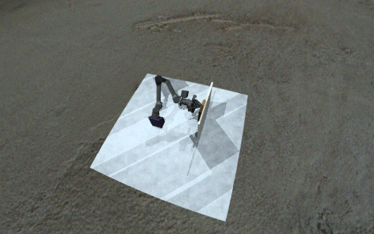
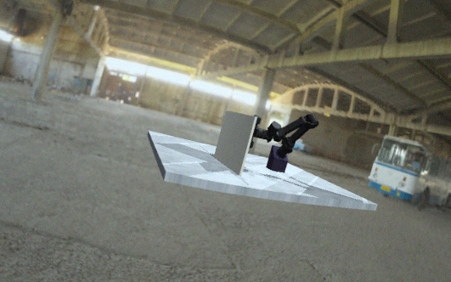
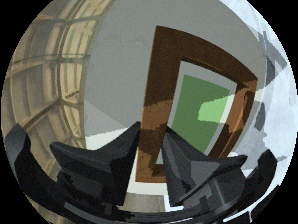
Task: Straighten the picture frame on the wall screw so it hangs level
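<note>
The picture frame [image 1: 203, 102] [image 3: 167, 46] is brown, with a pale inner border and a green picture. It is against the front of the upright wall panel [image 1: 210, 91] [image 2: 233, 138] [image 3: 116, 65]. My gripper [image 1: 201, 105] [image 3: 150, 127] is shut on one side bar of the frame, with a black fingertip on each side of the bar. The frame looks slanted in the wrist view, but the lens bends lines, so I cannot tell its true tilt. The screw and the notched strip are hidden behind the frame. In the exterior view the panel hides the frame.
The panel stands on a pale patterned table top [image 1: 137, 155] [image 2: 178, 167]. The arm's dark purple base [image 1: 156, 122] [image 2: 277, 161] stands on the table in front of the panel. Shadows cross the table and panel. A bus [image 2: 392, 170] shows in the background hall.
</note>
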`<state>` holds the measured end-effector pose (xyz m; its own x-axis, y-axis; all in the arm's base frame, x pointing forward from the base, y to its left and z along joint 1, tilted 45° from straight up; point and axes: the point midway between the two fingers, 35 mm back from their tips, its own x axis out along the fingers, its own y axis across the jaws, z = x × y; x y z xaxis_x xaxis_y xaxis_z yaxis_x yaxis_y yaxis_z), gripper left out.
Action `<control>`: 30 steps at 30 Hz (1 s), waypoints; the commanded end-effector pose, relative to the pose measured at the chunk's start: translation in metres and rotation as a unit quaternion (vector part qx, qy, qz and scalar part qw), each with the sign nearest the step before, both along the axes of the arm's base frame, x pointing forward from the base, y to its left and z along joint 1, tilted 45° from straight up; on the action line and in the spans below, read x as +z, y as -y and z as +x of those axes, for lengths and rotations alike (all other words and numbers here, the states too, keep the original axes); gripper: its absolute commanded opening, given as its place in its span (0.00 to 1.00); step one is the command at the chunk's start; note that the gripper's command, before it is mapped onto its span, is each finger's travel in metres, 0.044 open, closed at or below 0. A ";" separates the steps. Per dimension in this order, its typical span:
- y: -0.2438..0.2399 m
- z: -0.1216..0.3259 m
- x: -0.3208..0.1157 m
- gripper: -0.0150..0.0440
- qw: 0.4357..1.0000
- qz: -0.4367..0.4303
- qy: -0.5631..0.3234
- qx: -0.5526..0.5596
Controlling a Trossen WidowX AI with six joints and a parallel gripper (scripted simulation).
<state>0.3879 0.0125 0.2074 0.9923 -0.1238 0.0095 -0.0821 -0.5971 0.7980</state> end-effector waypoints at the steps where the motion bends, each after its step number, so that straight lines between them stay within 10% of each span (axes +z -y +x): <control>1: 0.004 0.000 0.002 0.25 1.000 0.002 0.005 -0.007; 30: -0.001 0.001 -0.003 0.25 1.000 0.002 0.005 -0.007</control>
<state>0.3888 0.0160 0.2026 0.9926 -0.1211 0.0091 -0.0802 -0.5973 0.7980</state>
